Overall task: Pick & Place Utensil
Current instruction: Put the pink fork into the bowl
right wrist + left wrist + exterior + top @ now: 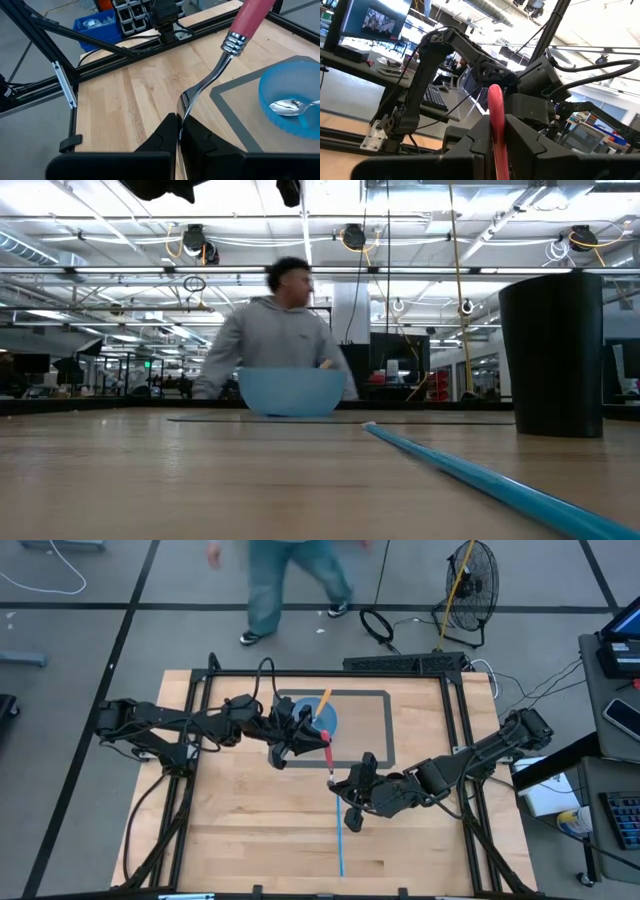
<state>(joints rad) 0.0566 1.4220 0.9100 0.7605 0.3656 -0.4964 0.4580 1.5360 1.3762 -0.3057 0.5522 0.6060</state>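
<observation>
A utensil with a red handle [327,743] and a metal neck [207,80] hangs in the air between my two grippers, just on the near side of the blue bowl [308,716]. My left gripper [316,737] is shut on the handle. My right gripper [335,780] is shut on the metal end, whose head is hidden between its fingers. The bowl stands on a grey mat [370,715]. In it lies a metal spoon [287,106] with an orange handle [323,700]. My left gripper pinches the red handle [497,135] between its two fingers, a little back from the rounded free end [495,92], which sticks out past them. It comes about level from the table's left. The utensil is clear of the table. My right gripper pinches the utensil's metal end [183,112] between its two fingertips, coming from the table's right and slanting a little down. The neck rises away from the fingers to the ferrule [235,42] and the red handle. Nothing of the utensil rests on the table.
A blue tape line [341,850] runs along the wooden table toward its near edge. Black frame rails [455,740] border the table. A tall black cylinder [552,355] stands at the right of the low view. A person [290,585] moves beyond the far edge.
</observation>
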